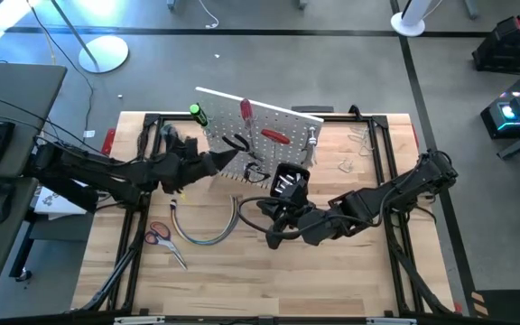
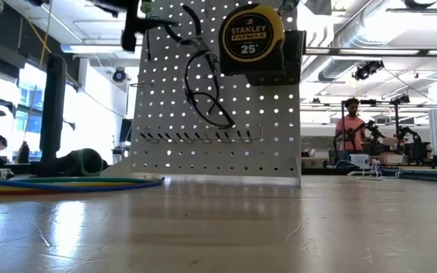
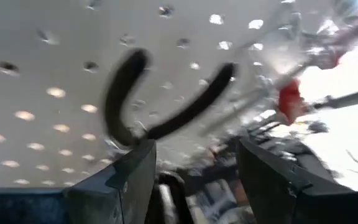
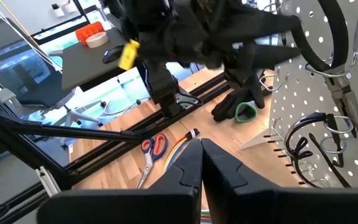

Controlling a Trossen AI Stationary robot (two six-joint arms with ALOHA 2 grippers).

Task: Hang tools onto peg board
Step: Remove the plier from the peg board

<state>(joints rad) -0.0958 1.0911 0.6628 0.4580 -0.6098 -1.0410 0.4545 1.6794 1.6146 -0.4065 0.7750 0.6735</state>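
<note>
The white peg board [image 1: 264, 126] stands at the table's far middle. Black-handled pliers [image 3: 129, 93] hang on it from a peg, also seen in the low view as pliers [image 2: 203, 83]. My left gripper [image 3: 194, 155] is open and level just in front of their handles, with nothing between its fingers; in the high view the left gripper [image 1: 224, 161] is at the board's left part. The yellow tape measure [image 2: 251, 34] hangs on the outside of the board's black bin. My right gripper [image 4: 201, 158] hovers shut and empty near the board's front, right gripper [image 1: 273, 215].
Red-handled scissors [image 1: 159, 235] and a curved bundle of coloured cables [image 1: 210, 230] lie on the table left of centre. Screwdrivers, green [image 1: 197, 113] and red [image 1: 273, 137], hang on the board. A dark glove [image 4: 241, 106] lies by the board's foot. A black frame [image 1: 386, 162] borders the table.
</note>
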